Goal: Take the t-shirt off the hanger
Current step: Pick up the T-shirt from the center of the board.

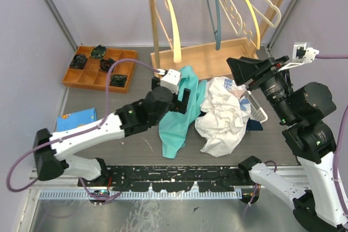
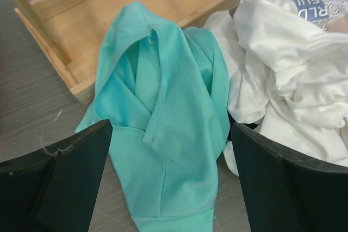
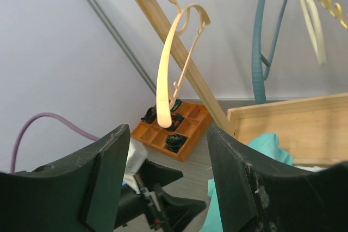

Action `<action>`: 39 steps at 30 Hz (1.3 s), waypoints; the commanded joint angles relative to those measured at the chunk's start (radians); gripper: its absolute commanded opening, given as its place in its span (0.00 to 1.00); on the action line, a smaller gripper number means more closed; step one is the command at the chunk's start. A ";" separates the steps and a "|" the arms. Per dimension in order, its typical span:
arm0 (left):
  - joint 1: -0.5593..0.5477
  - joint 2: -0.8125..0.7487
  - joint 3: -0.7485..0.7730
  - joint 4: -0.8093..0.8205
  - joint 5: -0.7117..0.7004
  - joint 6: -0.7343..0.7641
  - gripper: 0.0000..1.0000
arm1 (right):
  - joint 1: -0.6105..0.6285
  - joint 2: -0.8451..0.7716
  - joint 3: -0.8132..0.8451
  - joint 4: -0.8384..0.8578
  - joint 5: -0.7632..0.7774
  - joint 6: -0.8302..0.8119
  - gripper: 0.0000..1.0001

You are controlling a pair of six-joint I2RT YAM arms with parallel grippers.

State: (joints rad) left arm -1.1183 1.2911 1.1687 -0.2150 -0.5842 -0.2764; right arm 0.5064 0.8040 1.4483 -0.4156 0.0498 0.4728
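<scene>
Two shirts were seen crumpled on the bench [image 1: 136,142], off the hangers [image 1: 174,23]: the green t-shirt [image 1: 175,123] touching the white t-shirt [image 1: 223,118]. The left tool [image 2: 173,180] was held wide open well above the green one. The right tool [image 3: 168,177], raised higher, was opened and held nothing.

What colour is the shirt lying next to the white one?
The shirt is plain turquoise, clearest in the left wrist view.
</scene>
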 commanded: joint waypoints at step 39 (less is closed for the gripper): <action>0.104 0.459 0.068 0.031 0.159 -0.246 0.08 | -0.005 -0.159 0.138 -0.228 0.070 0.003 0.65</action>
State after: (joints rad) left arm -1.0187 1.7329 1.2434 -0.1890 -0.4274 -0.5270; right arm 0.5064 0.6556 1.5513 -0.6670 0.1120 0.4698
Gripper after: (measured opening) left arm 0.172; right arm 0.653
